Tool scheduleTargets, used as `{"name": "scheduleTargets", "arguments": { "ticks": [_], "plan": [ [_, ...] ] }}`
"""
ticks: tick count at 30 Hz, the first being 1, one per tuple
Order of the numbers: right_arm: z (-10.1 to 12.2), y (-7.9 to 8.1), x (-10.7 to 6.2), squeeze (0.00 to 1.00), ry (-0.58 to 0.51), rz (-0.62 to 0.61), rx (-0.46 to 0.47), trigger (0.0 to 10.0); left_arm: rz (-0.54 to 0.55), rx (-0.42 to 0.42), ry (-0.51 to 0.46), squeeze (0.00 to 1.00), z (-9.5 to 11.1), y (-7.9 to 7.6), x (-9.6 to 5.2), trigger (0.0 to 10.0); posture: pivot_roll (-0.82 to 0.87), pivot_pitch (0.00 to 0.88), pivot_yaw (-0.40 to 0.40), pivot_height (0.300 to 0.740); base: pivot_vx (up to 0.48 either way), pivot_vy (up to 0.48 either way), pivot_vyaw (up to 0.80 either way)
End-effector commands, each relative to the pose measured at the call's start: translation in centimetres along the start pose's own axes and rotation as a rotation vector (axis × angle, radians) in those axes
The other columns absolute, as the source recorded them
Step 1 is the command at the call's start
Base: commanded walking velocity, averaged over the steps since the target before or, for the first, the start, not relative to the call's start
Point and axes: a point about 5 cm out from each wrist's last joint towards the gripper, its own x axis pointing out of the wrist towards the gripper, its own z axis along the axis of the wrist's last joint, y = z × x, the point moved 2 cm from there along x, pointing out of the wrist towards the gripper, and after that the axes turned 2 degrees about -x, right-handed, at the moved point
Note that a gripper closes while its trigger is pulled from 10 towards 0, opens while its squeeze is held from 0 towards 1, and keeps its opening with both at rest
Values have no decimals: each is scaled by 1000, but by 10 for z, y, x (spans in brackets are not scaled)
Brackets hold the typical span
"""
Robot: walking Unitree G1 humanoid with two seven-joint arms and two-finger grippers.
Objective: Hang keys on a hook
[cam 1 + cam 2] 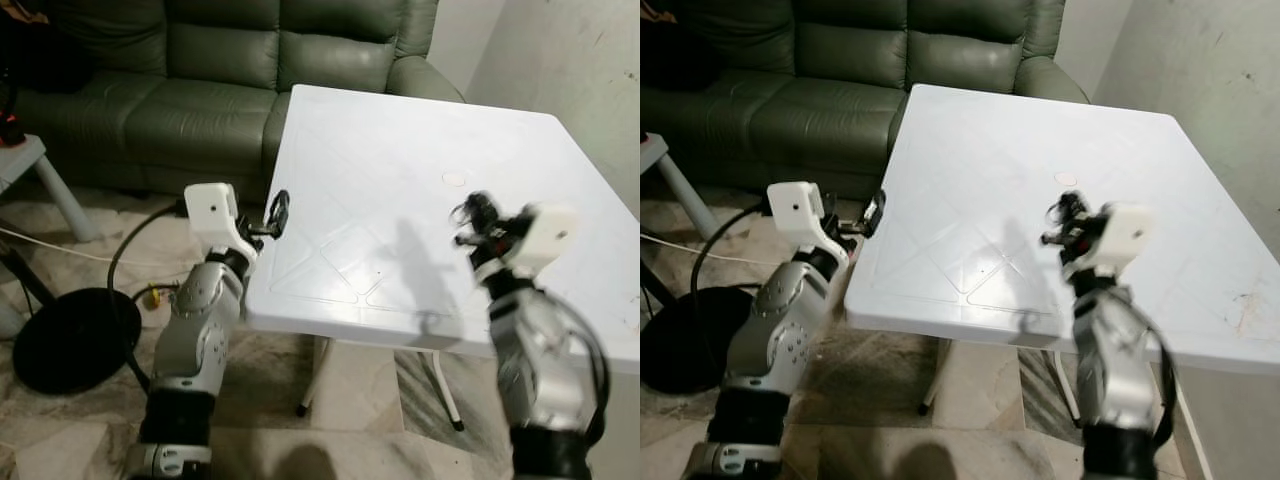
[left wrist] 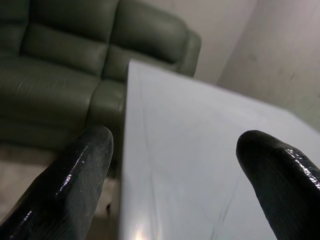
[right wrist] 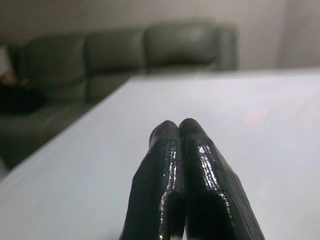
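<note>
The two silver arms rise close to me. The left gripper (image 1: 279, 212) hovers at the near left edge of the square white plastic table (image 1: 420, 160), its black fingers (image 2: 75, 180) spread wide apart. The right gripper (image 1: 1065, 222) hangs above the table's near part, its fingers pressed together on nothing visible. I cannot find keys or a hook. A dark green leather sofa (image 1: 200, 70) stands behind the table.

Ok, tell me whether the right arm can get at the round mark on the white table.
Probably yes. The right arm holds its jaws, shut, above the white table, a little short of the round mark. Bare tabletop lies between them, with nothing in the way.
</note>
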Motion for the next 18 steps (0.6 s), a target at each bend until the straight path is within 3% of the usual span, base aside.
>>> {"name": "scheduleTargets", "arguments": {
  "ticks": [1, 3, 5, 7, 12, 18],
  "plan": [
    [5, 11, -1, 0, -21, 38, -37, 10000, -37, 12, 11, 0, -3, -4, -2, 10000, 40, 0, -59, 740, 0, 0, 0],
    [1, 14, -2, 0, -1, 43, -47, 10000, -51, 17, 20, 0, -4, -5, -2, 10000, 41, 0, -60, 740, 0, 0, 0],
    [-8, 7, 4, 0, 59, -8, -87, 10000, -80, 77, 35, 0, -3, -4, 3, 10000, 48, 0, -58, 740, 0, 0, 0],
    [-7, 3, 7, 0, 62, -31, -93, 10000, -71, 75, 28, 0, 0, -2, 6, 10000, 51, 0, -57, 740, 0, 0, -231],
    [1, -13, 13, 0, 46, -87, -150, 10000, -39, 51, -19, 0, 10, 1, 13, 10000, 51, 0, -51, 740, 0, 0, -674],
    [0, -14, 14, 0, 53, -82, -184, 10000, -26, 31, -31, 0, 11, 0, 17, 10000, 50, 0, -54, 740, 0, 0, -699]
  ]
}}
